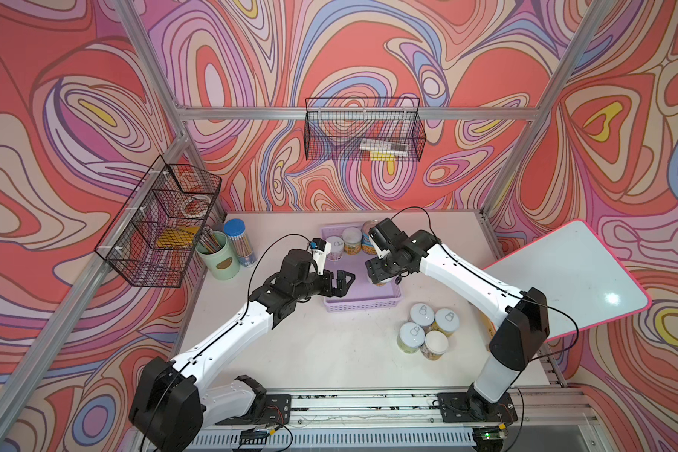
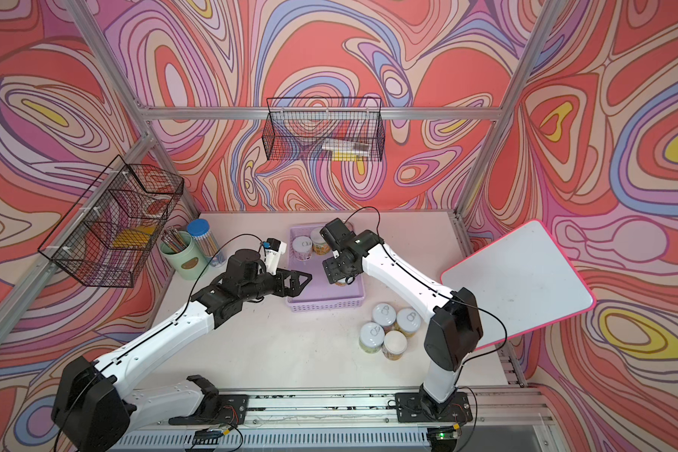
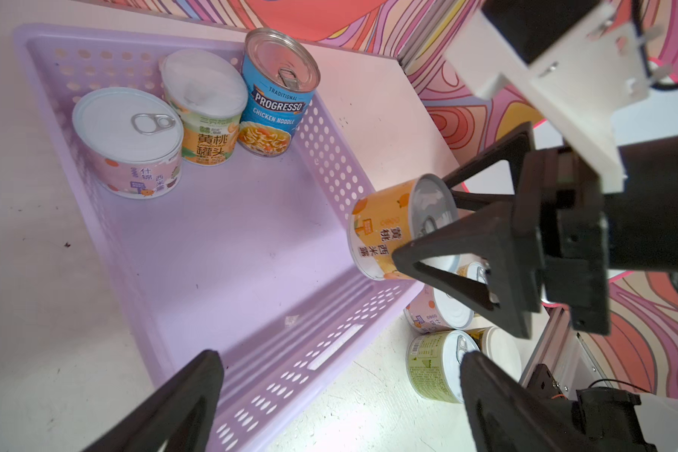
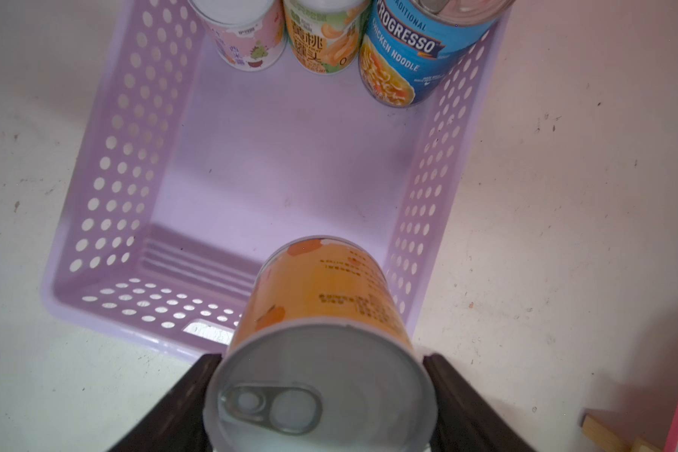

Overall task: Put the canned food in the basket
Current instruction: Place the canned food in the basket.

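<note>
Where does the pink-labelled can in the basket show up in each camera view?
In a top view: pink-labelled can, lilac basket's far end.
In a top view: there too.
Left wrist: end of the three-can row.
Right wrist: same row, partly cut off.
Shared landmark: that basket.

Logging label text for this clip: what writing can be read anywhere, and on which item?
"TRADITIONAL PROGRESSO CHICKEN NOODLE": blue can in the basket.
"黄桃罐头": yellow-green can beside it.
"什锦西米露": pink can next along.
"黄桃西米露": orange can in the right end effector.
Too small or blurred: fine print on the orange can, the olive can label outside the basket.
</note>
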`<action>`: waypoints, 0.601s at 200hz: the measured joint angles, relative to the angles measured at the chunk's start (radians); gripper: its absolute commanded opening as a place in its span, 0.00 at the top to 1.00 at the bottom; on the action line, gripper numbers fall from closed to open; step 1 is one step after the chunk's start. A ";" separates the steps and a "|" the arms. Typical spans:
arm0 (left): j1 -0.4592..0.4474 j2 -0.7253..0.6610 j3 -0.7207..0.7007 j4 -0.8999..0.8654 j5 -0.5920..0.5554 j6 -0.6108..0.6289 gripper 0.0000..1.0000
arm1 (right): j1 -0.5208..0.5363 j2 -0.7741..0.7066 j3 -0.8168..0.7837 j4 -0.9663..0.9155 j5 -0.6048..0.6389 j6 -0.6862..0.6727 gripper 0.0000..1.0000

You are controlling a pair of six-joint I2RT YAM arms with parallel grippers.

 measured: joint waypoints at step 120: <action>0.004 0.070 0.019 0.234 0.019 0.314 0.01 | -0.099 0.330 0.298 -0.005 0.038 0.025 0.39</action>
